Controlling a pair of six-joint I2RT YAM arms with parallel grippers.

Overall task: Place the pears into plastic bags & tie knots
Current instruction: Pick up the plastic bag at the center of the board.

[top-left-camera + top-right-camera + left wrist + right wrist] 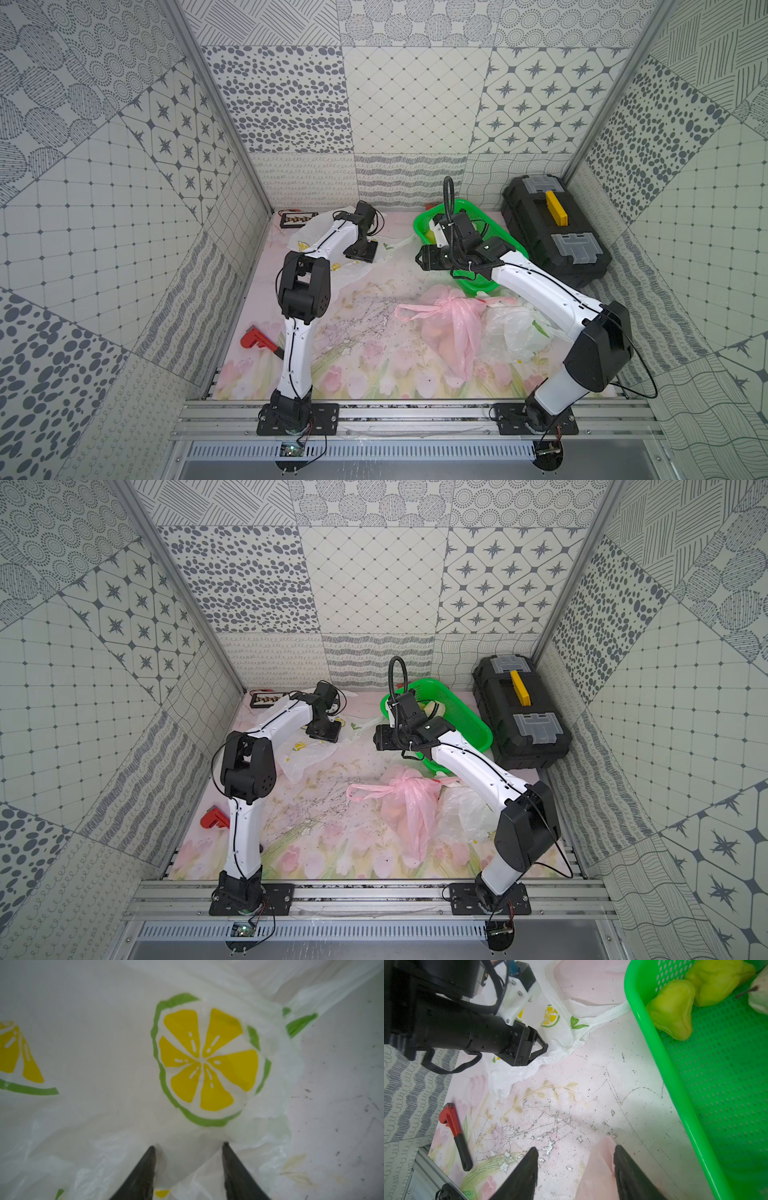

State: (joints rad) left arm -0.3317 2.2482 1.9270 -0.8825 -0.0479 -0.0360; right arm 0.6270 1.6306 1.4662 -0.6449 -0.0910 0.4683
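The left gripper (189,1145) hangs directly over the white lemon-print bag (207,1059). Its fingertips are partly apart with film lying between them, and I cannot tell whether they pinch it. From that hand the bag's bunched handle (604,1013) runs away toward the green basket (675,1076), reaching its wall. The pears (672,1009) lie inside that basket, just beside the right gripper (576,1148), which is spread and empty. I judge the right arm the nearer for fetching fruit.
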